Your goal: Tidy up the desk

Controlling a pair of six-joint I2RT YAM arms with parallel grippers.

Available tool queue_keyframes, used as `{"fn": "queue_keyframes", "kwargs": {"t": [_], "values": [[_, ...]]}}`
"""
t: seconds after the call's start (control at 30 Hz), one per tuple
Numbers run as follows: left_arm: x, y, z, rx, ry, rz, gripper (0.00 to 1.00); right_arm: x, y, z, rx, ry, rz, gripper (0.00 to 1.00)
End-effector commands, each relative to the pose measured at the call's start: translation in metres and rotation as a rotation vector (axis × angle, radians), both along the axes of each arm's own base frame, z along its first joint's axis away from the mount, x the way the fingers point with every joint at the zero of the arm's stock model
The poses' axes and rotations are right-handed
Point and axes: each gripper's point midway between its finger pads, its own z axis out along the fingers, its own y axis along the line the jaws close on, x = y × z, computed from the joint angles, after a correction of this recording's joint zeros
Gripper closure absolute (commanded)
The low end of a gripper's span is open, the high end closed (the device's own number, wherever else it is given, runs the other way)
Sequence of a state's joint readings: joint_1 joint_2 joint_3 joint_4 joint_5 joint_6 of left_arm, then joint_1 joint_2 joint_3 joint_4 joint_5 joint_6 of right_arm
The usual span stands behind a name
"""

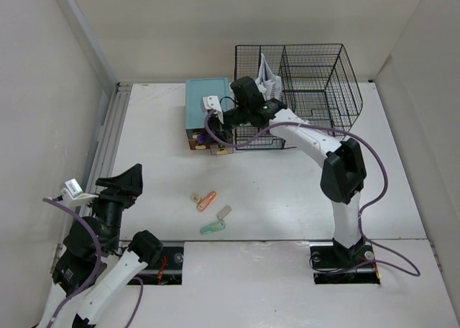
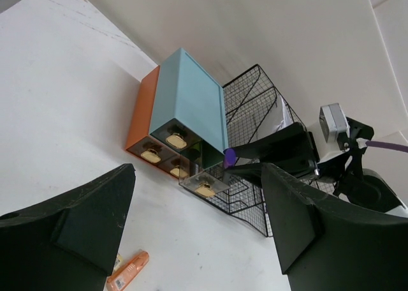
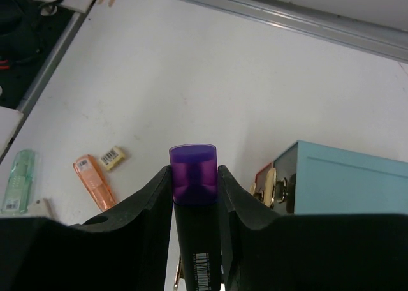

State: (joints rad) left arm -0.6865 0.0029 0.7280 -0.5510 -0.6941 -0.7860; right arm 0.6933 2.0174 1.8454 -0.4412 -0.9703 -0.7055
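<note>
One misaligned release from the right jaws, clamped on the purple-capped marker [image 3: 193,176], would miss the open drawer [image 2: 204,184]; left jaws stand wide, empty.

A small teal-topped drawer box [image 1: 205,103] stands just beside a black wire-mesh file rack [image 1: 316,83] holding white paper [image 1: 267,73]. Nearer lie an orange plastic highlighter [image 1: 206,200], a pale green plastic highlighter [image 1: 213,228] and a small beige eraser [image 1: 223,212]. A purple-capped black marker [image 3: 193,173] is near the drawers.
</note>
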Motion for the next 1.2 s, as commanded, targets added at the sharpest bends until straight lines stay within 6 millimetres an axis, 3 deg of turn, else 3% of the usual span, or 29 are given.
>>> {"fn": "queue_keyframes", "kwargs": {"t": [0.0, 0.17, 0.3, 0.6, 0.8, 0.93, 0.97, 1.1, 1.17], "values": [[-0.034, 0.031, 0.024, -0.136, -0.173, 0.015, 0.22, 0.002, 0.001, 0.032, 0.113, -0.008, 0.089, 0.92], [-0.034, 0.031, 0.024, -0.136, -0.173, 0.015, 0.22, 0.021, -0.008, 0.025, 0.121, -0.005, 0.09, 0.92], [-0.034, 0.031, 0.024, -0.136, -0.173, 0.015, 0.22, 0.04, -0.015, 0.008, 0.111, 0.014, 0.082, 0.92], [-0.034, 0.032, 0.024, -0.137, -0.172, 0.024, 0.22, 0.042, -0.016, -0.013, 0.072, 0.026, 0.085, 0.92], [-0.034, 0.032, 0.024, -0.137, -0.172, 0.024, 0.22, 0.048, -0.026, -0.032, -0.014, -0.054, 0.06, 0.91], [-0.034, 0.032, 0.024, -0.137, -0.172, 0.024, 0.22, 0.048, -0.036, -0.038, -0.068, -0.088, 0.048, 0.74], [-0.034, 0.032, 0.024, -0.137, -0.172, 0.024, 0.22, 0.046, -0.037, -0.038, -0.07, -0.085, 0.048, 0.57], [-0.034, 0.032, 0.024, -0.137, -0.172, 0.024, 0.22, 0.043, -0.043, -0.04, -0.092, -0.1, 0.042, 0.44], [-0.034, 0.032, 0.024, -0.137, -0.172, 0.024, 0.22, 0.041, -0.044, -0.023, -0.074, -0.128, 0.039, 0.43]]}}
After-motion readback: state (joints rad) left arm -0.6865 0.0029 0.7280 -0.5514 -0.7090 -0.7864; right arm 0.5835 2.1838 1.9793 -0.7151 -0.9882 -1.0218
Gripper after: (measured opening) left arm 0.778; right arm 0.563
